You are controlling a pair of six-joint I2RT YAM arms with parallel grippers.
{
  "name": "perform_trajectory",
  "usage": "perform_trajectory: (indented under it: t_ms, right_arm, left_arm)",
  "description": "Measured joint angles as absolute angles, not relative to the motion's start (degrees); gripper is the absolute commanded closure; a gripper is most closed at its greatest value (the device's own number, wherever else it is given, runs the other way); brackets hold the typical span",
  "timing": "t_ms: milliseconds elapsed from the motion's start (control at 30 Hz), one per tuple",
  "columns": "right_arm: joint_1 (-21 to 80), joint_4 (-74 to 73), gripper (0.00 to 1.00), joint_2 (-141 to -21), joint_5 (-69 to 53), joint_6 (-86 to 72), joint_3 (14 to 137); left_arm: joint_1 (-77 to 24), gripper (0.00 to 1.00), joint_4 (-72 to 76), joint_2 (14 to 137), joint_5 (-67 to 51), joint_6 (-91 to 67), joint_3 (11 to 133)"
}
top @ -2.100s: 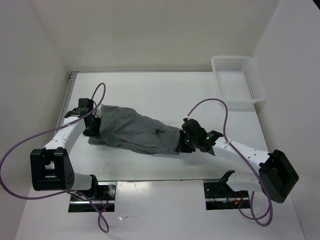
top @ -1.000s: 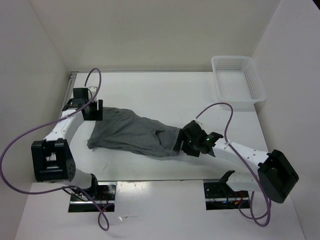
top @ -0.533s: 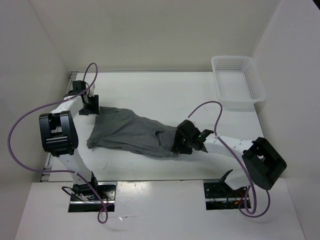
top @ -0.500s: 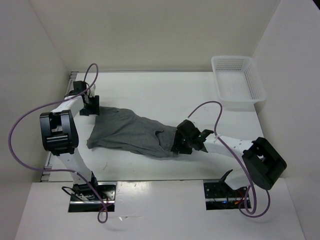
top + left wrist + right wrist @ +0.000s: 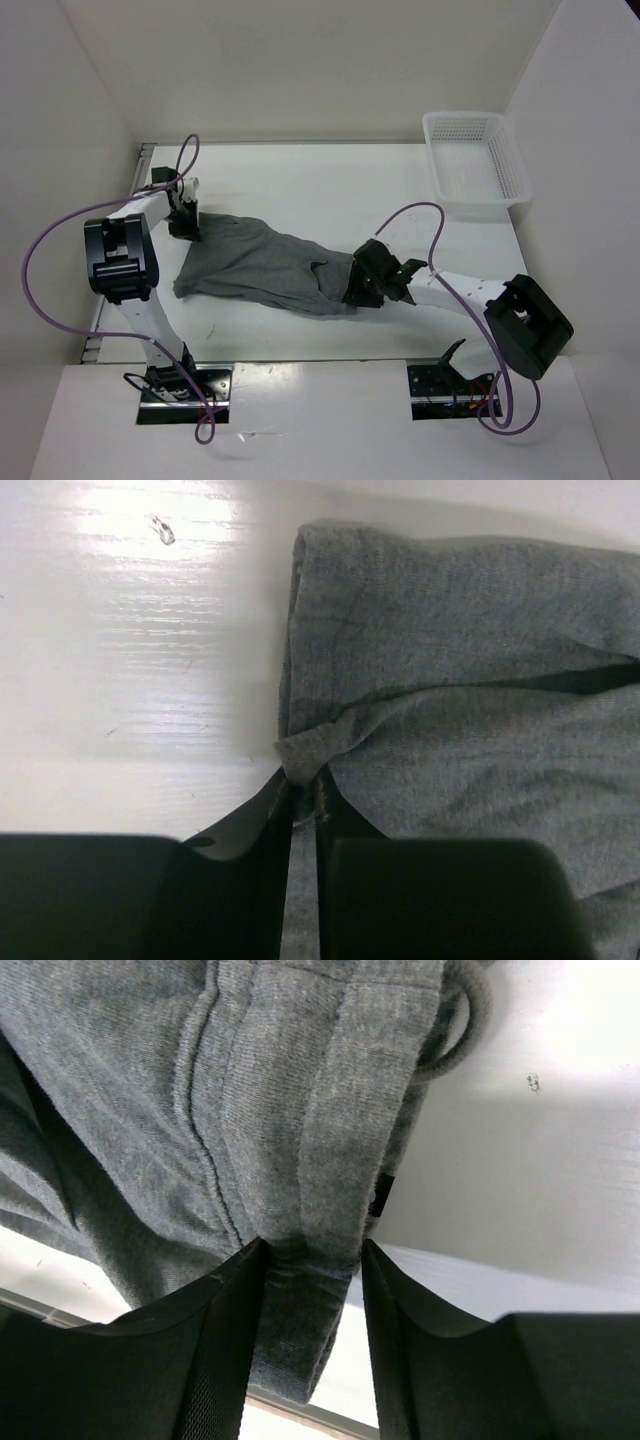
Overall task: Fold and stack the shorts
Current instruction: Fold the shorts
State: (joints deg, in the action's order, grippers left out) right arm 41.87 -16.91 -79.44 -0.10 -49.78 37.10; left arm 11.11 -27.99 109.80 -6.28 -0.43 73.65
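— From above you see the shorts [image 5: 270,265] stretched across the bench [image 5: 330,190]. Grips?
— Only your wrist views tell: left hand [image 5: 303,785] pinches an edge fold, right hand [image 5: 311,1260] is closing on the waist end.

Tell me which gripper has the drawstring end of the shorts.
The right gripper: the drawstring loops out beside the fold it is closing on. The left gripper pinches a plain corner of the shorts, with no cord in sight.
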Motion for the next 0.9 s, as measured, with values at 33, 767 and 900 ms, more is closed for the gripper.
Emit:
perform_trajectory:
  t_ms: [33,767,900]
  right_arm:
    - [41.87,-16.73,0.55,-79.44,-0.23,-49.76,37.1]
    - [34.5,-13.78,0.97,-82.0,-3.33,-44.77,38.28]
    - [33.45,-13.91,0.99,-82.0,-2.24,-42.63,39.48]
  left_arm:
    - [11.07,0.89,-28.25,109.82,-6.37,-0.34,73.91]
    - [10.94,0.89,-29.43,105.6,-8.6,-0.3,84.03]
    - [10.72,0.85,-28.51,111.11,-8.6,-0.34,87.2]
